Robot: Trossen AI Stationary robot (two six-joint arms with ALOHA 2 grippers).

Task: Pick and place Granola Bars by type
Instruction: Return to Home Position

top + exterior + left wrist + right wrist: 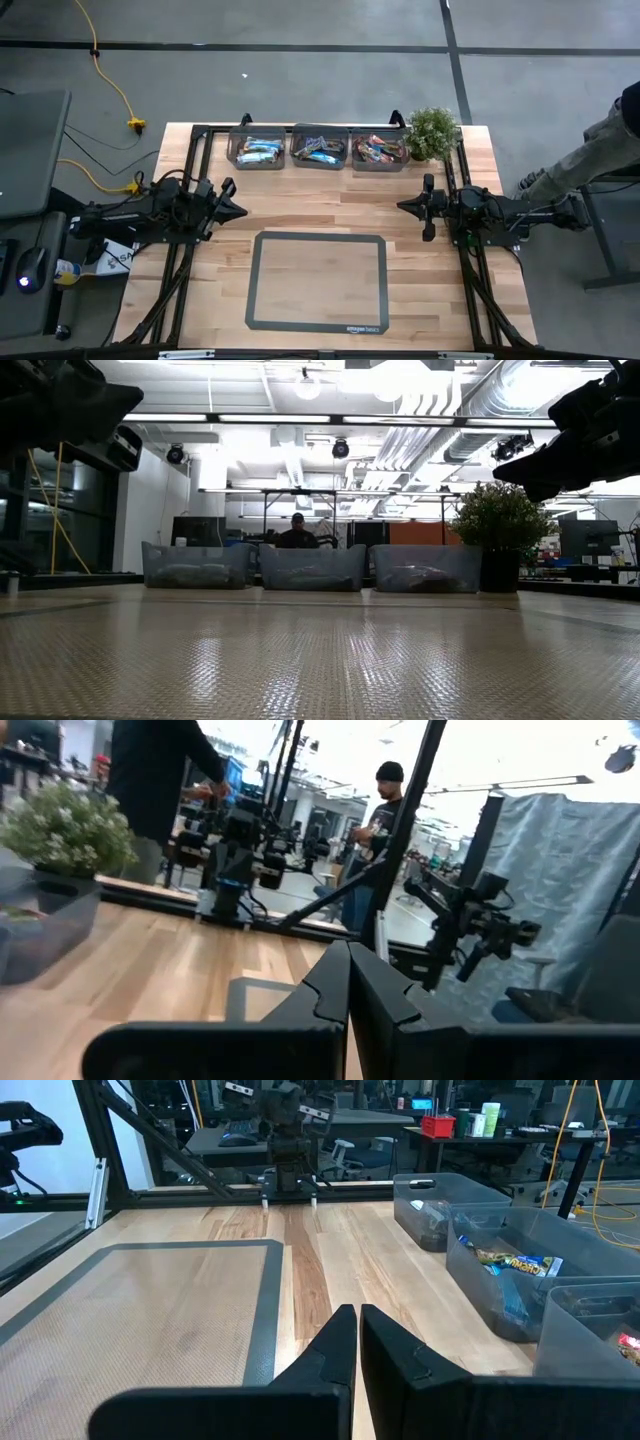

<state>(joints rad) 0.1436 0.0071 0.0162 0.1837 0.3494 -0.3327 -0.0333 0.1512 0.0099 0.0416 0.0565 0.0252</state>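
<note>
Wrapped granola bars lie inside three clear bins at the table's far edge: pale blue-white bars in the left bin [259,150], blue and brown ones in the middle bin [320,150], red-pink ones in the right bin [379,150]. My left gripper [243,209] hovers shut over the table's left side, pointing right. My right gripper [401,207] hovers shut over the right side, pointing left. Both are above the wood, away from the bins. In the right wrist view the shut fingers [356,1342] point across the table, bins [520,1270] beside them.
A grey-bordered mat [317,281] lies in the table's near middle. A potted plant [432,132] stands at the far right corner beside the bins. Black frame rails run along both table sides. People stand beyond the table in the room.
</note>
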